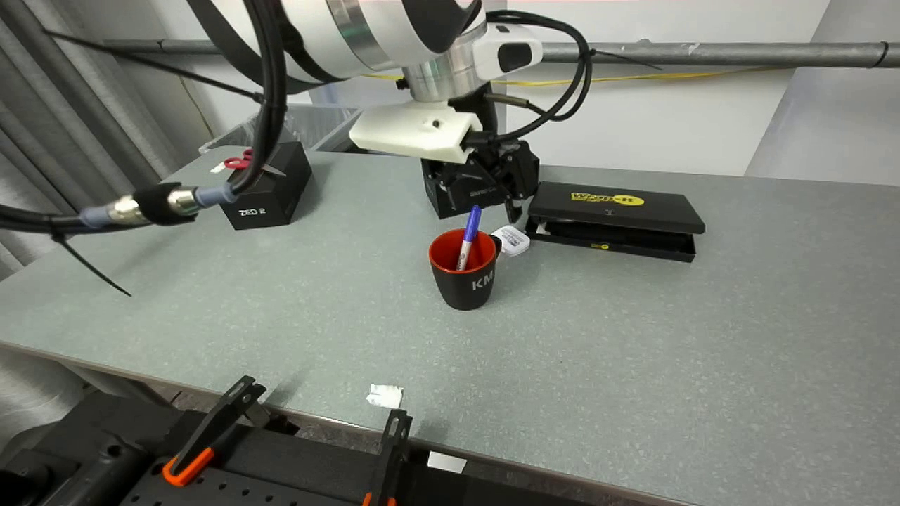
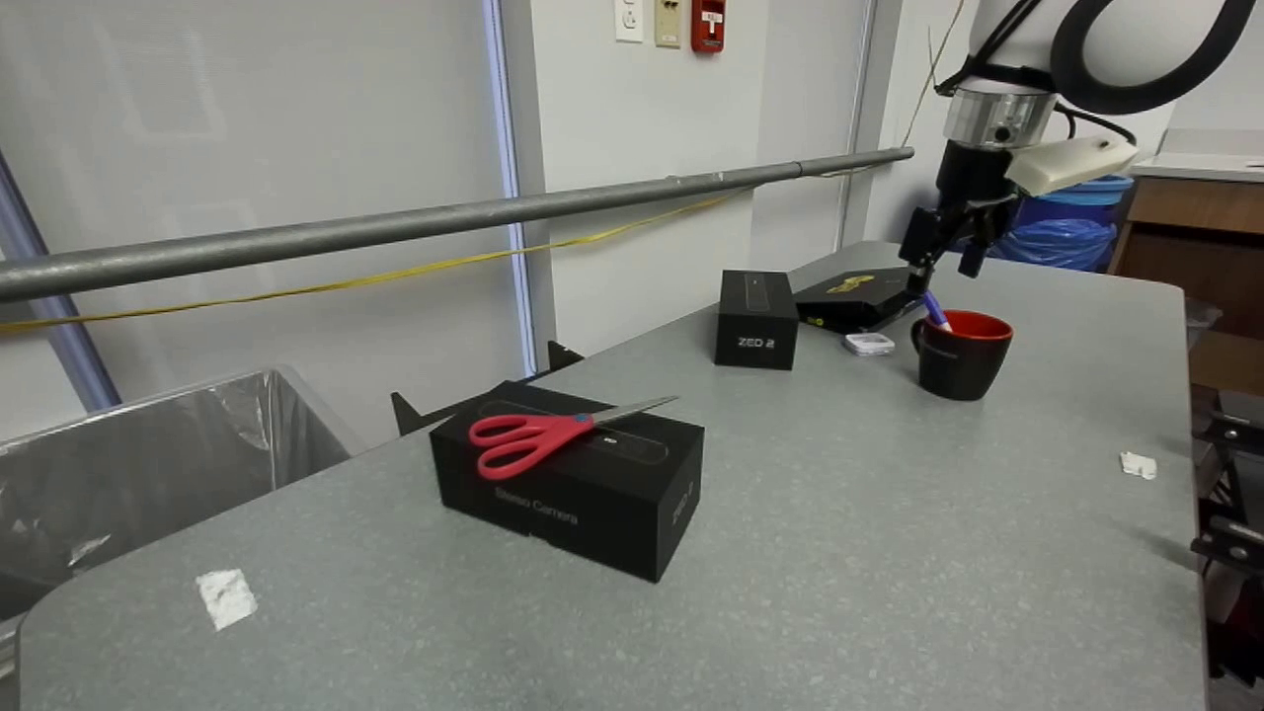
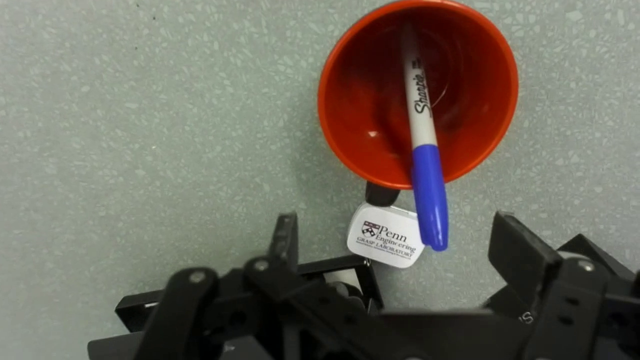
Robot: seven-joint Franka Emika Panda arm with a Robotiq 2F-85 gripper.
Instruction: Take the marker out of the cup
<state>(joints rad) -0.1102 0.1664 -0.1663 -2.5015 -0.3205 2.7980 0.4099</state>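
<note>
The cup (image 1: 460, 288) is dark outside with a red inside, and stands upright on the grey table; it also shows in an exterior view (image 2: 963, 365) and the wrist view (image 3: 360, 95). The marker (image 1: 470, 235) leans inside it, blue cap up and past the rim near the handle, whitish end down in the cup; the wrist view shows it whole (image 3: 430, 195). My gripper (image 2: 945, 276) is open and empty, just above and behind the cup on its handle side. In the wrist view its fingers (image 3: 394, 220) stand apart, one either side of the cap, not touching it.
A white tin (image 3: 382, 237) lies by the cup handle. A black case, partly open (image 1: 615, 218), and a black box (image 2: 756, 331) stand close behind. Another black box (image 2: 573, 513) bears red scissors (image 2: 533, 434). Black clamps (image 1: 232, 414) grip the table's front edge.
</note>
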